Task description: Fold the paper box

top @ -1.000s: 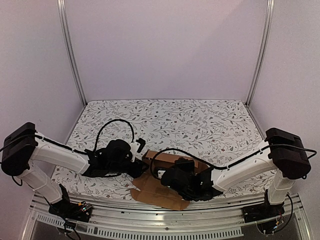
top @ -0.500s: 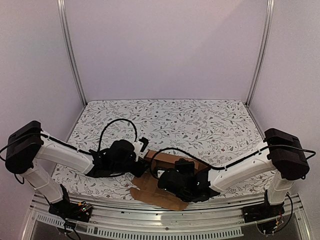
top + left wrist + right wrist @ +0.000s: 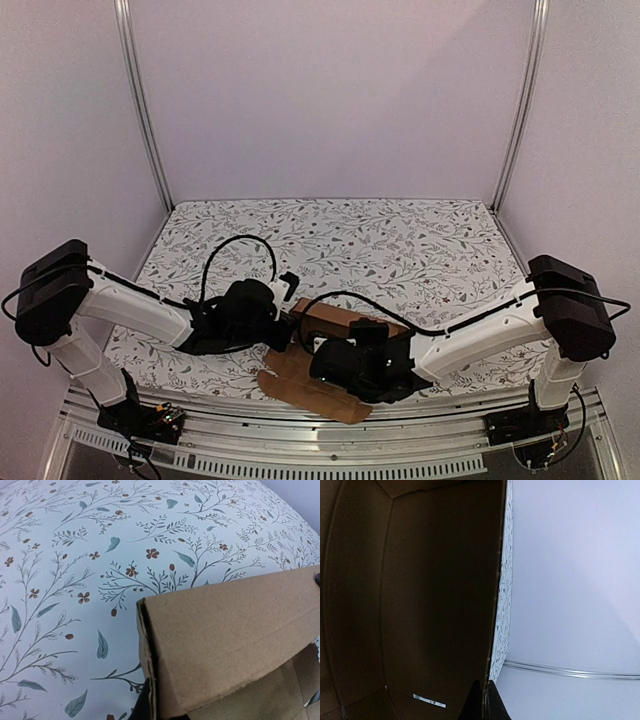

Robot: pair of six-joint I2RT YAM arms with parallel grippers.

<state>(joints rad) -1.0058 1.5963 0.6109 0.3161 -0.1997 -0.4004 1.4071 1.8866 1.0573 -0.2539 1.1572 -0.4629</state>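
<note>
The left fingers (image 3: 145,706) have just closed on the paper box (image 3: 340,317) wall, lower centre. The right fingers (image 3: 494,709) pinch another edge, so folding can probably start.

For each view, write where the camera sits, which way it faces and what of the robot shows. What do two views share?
Top: above and behind the robot, looking down across the flowered table; left arm and right arm meet at the box.
Left wrist: low over the table, facing a box corner; one of its fingers shows below.
Right wrist: tipped sideways, against a box panel, wall beyond; fingers at the bottom.
Shared: both wrist views show box and table.
</note>
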